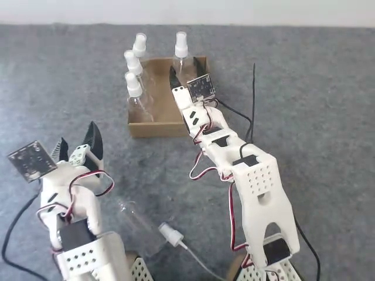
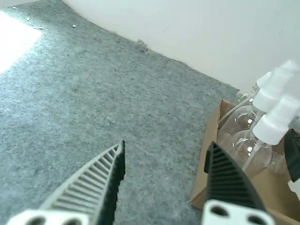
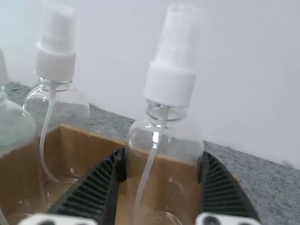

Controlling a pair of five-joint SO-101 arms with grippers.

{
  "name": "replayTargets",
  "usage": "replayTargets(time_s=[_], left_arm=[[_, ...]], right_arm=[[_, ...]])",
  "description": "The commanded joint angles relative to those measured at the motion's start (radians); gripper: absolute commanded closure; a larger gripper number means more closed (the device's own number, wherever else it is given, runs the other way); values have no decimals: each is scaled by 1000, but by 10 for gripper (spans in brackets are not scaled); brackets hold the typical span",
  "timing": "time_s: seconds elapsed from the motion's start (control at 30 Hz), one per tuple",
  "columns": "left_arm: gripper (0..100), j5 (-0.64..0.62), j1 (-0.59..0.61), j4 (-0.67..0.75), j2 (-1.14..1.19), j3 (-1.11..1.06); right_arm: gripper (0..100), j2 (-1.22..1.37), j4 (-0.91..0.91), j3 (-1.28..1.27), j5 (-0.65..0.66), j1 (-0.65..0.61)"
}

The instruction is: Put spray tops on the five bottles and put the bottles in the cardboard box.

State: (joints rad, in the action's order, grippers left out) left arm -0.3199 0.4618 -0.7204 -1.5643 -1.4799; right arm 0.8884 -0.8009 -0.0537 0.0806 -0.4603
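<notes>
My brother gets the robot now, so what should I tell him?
Left gripper: open, over the table, holding nothing.
Right gripper: around a bottle standing in the box.
Done: four topped bottles stand in the box.
To do: the fifth bottle lies on the table, its spray top by it, not fitted. Fit it, then box it.

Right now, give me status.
Left gripper open over carpet. Right gripper closed on a boxed bottle. Fifth bottle lying outside box, spray top off.
</notes>
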Motion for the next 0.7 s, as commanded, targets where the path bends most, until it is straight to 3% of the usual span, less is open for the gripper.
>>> replayTargets(time_s=[0.0,0.3,0.67], left_arm=[[743,9,3,31,-14,4],[742,9,3,32,-14,-2],[742,9,3,32,-14,-2]], right_arm=[[831,-33,-12,6,17,4],[770,-33,-10,5,20,4],[769,-35,-10,-2,21,4]])
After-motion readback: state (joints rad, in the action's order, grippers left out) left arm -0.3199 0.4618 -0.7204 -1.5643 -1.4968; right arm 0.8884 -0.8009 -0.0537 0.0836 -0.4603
